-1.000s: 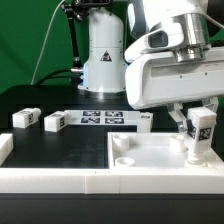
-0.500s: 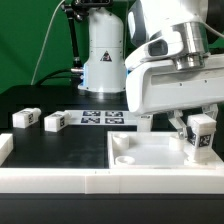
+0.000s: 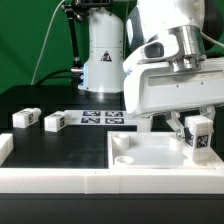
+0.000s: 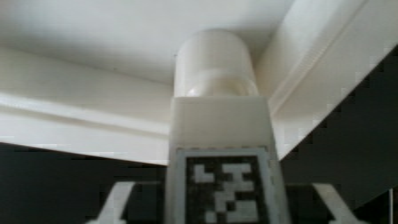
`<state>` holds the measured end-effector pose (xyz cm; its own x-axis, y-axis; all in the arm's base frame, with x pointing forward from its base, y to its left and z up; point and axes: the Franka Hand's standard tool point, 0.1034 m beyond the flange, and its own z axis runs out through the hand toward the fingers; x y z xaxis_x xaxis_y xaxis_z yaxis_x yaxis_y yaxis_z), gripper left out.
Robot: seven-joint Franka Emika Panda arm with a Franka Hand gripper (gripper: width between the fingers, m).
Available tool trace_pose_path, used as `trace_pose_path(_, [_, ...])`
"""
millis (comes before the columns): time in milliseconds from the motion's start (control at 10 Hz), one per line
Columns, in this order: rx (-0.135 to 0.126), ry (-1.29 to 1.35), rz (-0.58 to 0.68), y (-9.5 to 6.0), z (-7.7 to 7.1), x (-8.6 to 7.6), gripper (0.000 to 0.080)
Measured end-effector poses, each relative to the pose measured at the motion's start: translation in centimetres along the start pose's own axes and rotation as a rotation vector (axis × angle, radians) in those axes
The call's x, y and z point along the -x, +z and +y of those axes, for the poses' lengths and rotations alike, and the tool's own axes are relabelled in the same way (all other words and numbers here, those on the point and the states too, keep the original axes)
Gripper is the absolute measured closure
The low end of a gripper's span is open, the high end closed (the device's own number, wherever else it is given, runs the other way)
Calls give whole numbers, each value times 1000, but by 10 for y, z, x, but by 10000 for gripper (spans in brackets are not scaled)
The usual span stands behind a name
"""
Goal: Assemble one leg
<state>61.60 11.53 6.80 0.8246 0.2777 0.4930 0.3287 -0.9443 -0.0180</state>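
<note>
Slightly toward the exterior view's left, my arm's upper housing has leaned since 1 s ago. The gripper (image 3: 198,127) stays clamped on the leg (image 3: 199,138), upright over the white panel (image 3: 150,160). Only the wrist view shows its rounded tip pointing at the panel.

Exterior camera: low, near table (image 3: 60,140) height, looking across at the arm (image 3: 105,55) front-on, with the claw (image 3: 199,124) close in on the exterior view's right. Wrist camera: rides just behind the claw (image 4: 221,205), sighting out along it, very near, so the leg (image 4: 222,140) fills mid-frame. Shared: only the leg (image 3: 200,137) in the claw and the panel (image 3: 150,152) (image 4: 89,85) just beyond it.
</note>
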Motion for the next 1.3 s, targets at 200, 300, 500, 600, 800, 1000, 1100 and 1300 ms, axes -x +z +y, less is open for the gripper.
trace_pose_path(200, [0,0,0,0,0,0,509])
trace_pose_path(300, [0,0,0,0,0,0,257])
trace_pose_path(500, [0,0,0,0,0,0,174])
trace_pose_path(600, [0,0,0,0,0,0,153])
trace_pose_path(800, [0,0,0,0,0,0,150])
trace_pose_path(1000, [1,0,0,0,1,0,150])
trace_pose_path(1100, [4,3,-5,-4,6,-2,150])
trace_pose_path(1300, [0,1,-40,-15,8,-7,150])
